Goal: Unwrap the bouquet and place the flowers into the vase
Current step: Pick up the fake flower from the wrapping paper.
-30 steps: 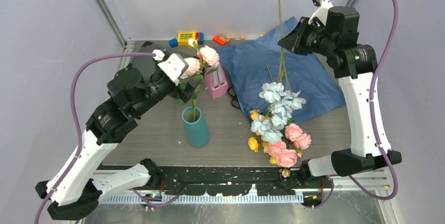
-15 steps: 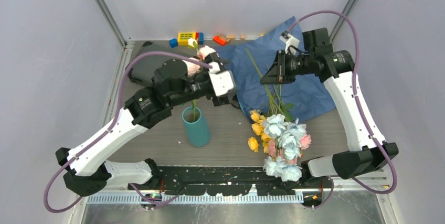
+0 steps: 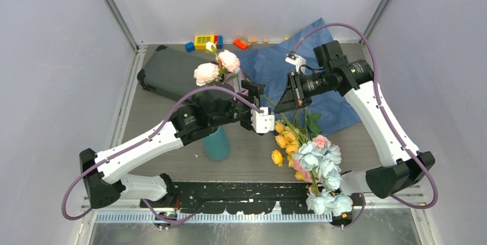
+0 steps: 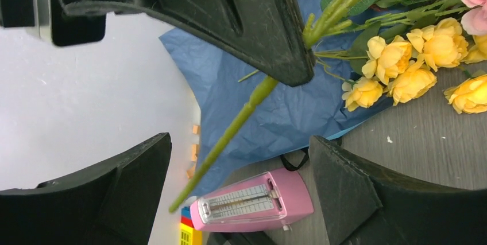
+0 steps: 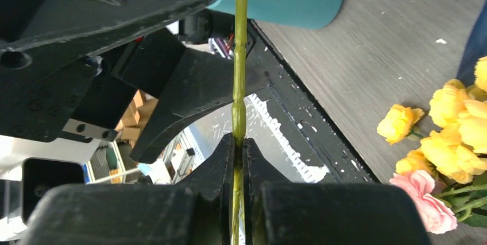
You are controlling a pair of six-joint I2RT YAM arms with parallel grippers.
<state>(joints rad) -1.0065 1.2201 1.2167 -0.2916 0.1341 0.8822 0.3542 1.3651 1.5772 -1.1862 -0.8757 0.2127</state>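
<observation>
The vase (image 3: 217,146), holding two pink blooms (image 3: 207,73), stands just left of the left pincer (image 4: 239,142). Its jaws gape wide around a green stem (image 4: 230,134), seemingly without touching it. The right pincer (image 5: 236,142) is clamped on that stem, and the flowers (image 3: 313,153) trail nearward from it.

Mixed flowers (image 3: 310,156) lie beside the upright teal vase (image 3: 217,147).
</observation>
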